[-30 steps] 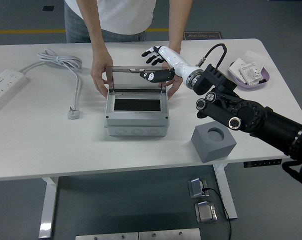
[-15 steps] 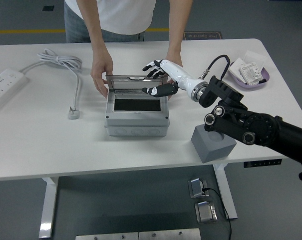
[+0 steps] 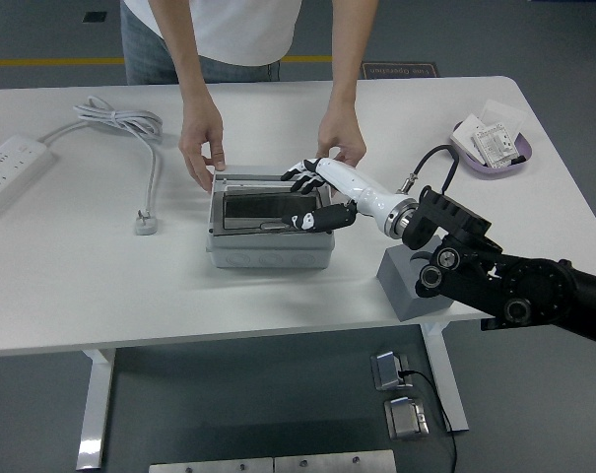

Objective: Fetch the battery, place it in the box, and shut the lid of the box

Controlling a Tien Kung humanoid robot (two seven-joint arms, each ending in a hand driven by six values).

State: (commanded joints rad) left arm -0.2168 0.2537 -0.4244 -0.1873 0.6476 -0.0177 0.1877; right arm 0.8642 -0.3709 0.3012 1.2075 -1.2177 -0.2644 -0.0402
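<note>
Lid's come right down since a second ago; it was standing up at the back of the box (image 3: 269, 241) then, and now the lid (image 3: 268, 205) lies flat, or near enough, over the top; whether it's fully latched I can't tell. Right hand (image 3: 314, 192) dropped with it; the white palm sits over the lid's right end, dark fingers (image 3: 299, 176) spread flat along the back edge, thumb reaching forward onto the lid; it's pressing rather than gripping, nothing held in it. Black forearm (image 3: 504, 281) has swung lower too, and now crosses over the grey block (image 3: 404, 281) at the table's near right, hiding part of it.

Person at the far side has a hand on each back corner of the box; one hand (image 3: 202, 146) at the back left corner, the other hand (image 3: 341, 146) at the back right, just behind the robot's fingers. Battery isn't visible anywhere; through the lid's dark window I can't tell what's inside.

Off to the left on the white table (image 3: 110, 286): a power strip (image 3: 10, 168) at the edge and a grey cable (image 3: 145, 148) with its plug lying loose; far right there's a purple dish (image 3: 495, 148) with small packets in it.
</note>
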